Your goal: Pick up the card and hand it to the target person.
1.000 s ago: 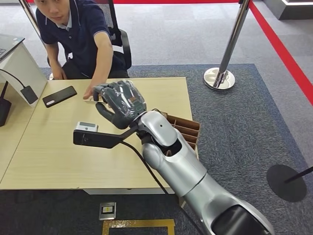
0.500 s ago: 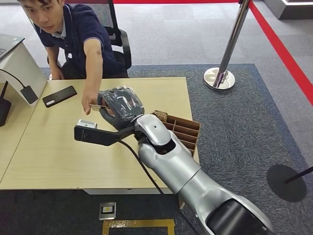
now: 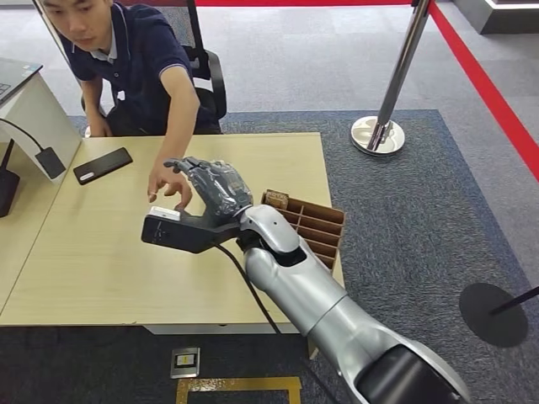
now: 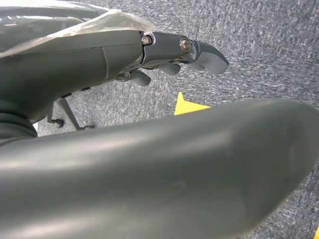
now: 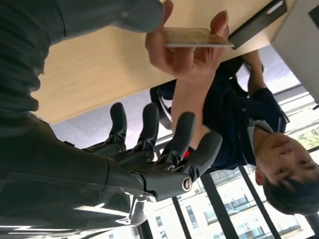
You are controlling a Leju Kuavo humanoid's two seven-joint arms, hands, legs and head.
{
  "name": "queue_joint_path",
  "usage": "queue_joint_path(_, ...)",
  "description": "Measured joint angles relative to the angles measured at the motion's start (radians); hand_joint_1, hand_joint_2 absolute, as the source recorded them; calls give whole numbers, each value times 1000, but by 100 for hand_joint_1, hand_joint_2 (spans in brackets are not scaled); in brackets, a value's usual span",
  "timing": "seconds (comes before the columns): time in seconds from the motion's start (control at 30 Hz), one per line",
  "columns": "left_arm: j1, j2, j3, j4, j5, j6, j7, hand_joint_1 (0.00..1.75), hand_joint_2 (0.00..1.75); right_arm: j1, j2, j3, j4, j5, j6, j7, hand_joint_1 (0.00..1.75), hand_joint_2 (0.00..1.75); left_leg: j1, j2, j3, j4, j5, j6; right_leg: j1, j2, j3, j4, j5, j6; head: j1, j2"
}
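The right hand hangs over the pale wooden table, fingers spread and extended, nothing between them. From the right wrist camera those dark fingers fan out apart, and the thick grey thumb runs along the frame's edge, cut off there.

The card is with the person: the person's hand pinches it by its edges between thumb and fingertip, just beside the robot's thumb but apart from it. Only the card's thin edge and a sliver of its face show, so any print on it cannot be read. In the head view the person's hand sits right at the robot's fingertips, partly covered by them, and the card itself is hard to pick out there.

The black wrist camera bar crosses in front of the table and hides whatever lies under it. A brown slotted card holder at the table's edge is half hidden behind the silver forearm. A black phone lies flat further over on the table.

The left hand shows against grey carpet; its fingers reach outward with nothing visible in them, though a broad blurred dark shape covers much of the picture and the grip cannot be judged with certainty.
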Motion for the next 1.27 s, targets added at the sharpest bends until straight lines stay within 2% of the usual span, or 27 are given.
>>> queue_joint_path(0.1, 1, 0, 1, 0, 7, 0, 1, 0, 0, 83, -38, -39, -101, -62, 29, -47, 0, 175, 0, 0, 0, 0, 0, 0, 0, 0, 0, -1, 0, 0, 0, 0)
queue_joint_path(0.23, 3, 0, 5, 0, 13, 3, 5, 0, 0, 249, -99, -101, -312, -131, 62, -72, 0, 175, 0, -1, -1, 0, -1, 1, 0, 0, -1, -2, 0, 0, 0, 0)
queue_joint_path(0.5, 7, -1, 17, 0, 19, 9, 25, 0, 0, 707, -203, -298, -806, -189, 69, -59, 0, 175, 0, -1, -2, 0, -5, 1, 0, 0, -1, -3, -3, 1, 1, 0)
queue_joint_path(0.63, 7, -2, 20, 0, 17, 10, 41, 0, 0, 871, -217, -397, -973, -166, 50, 9, 0, 175, 0, -1, -2, 0, -5, 1, 0, 0, -1, -3, -3, 2, 1, 0)
queue_joint_path(0.7, 8, -3, 21, 0, 15, 11, 44, 0, 0, 937, -219, -450, -1035, -159, 54, 14, 0, 175, 0, -1, -2, 0, -5, 1, 0, 0, -1, -3, -3, 2, 1, 0)
queue_joint_path(0.87, 6, -5, 21, 0, 12, 11, 48, 0, 0, 1019, -194, -570, -1102, -161, 96, 36, 0, 175, 0, -1, -1, 0, -5, 1, 0, 0, 0, -3, -3, 2, 1, 0)
queue_joint_path(0.97, 6, -7, 22, 0, 15, 14, 41, 0, 0, 1019, -161, -724, -1017, -156, 151, 30, 0, 175, 0, -1, 0, 0, -5, 1, 0, 0, 1, -3, -3, 2, 1, 0)
queue_joint_path(1.03, 6, -11, 23, 1, 20, 17, 29, 0, 0, 967, -158, -883, -818, -138, 149, 0, 0, 175, 0, -1, 1, 0, -4, 2, 0, 0, 3, -4, -3, 2, 1, 0)
queue_joint_path(1.1, 7, -15, 25, 1, 24, 21, 22, 0, 0, 898, -175, -1057, -544, -125, 105, -12, 0, 175, 0, -2, 1, 0, -4, 4, -1, 0, 5, -6, -3, 5, 1, 0)
queue_joint_path(1.2, 9, -20, 31, 1, 29, 29, 18, 0, 0, 829, -199, -1256, -186, -123, 40, 82, 0, 175, -1, -2, 1, 0, -5, 6, -2, 0, 5, -6, -3, 5, 2, 0)
queue_joint_path(1.27, 8, -22, 33, 1, 29, 31, 18, 0, 0, 808, -199, -1320, -58, -123, 34, 171, 0, 175, -2, -1, 2, 0, -5, 5, -1, 0, 5, -5, -3, 5, 2, 0)
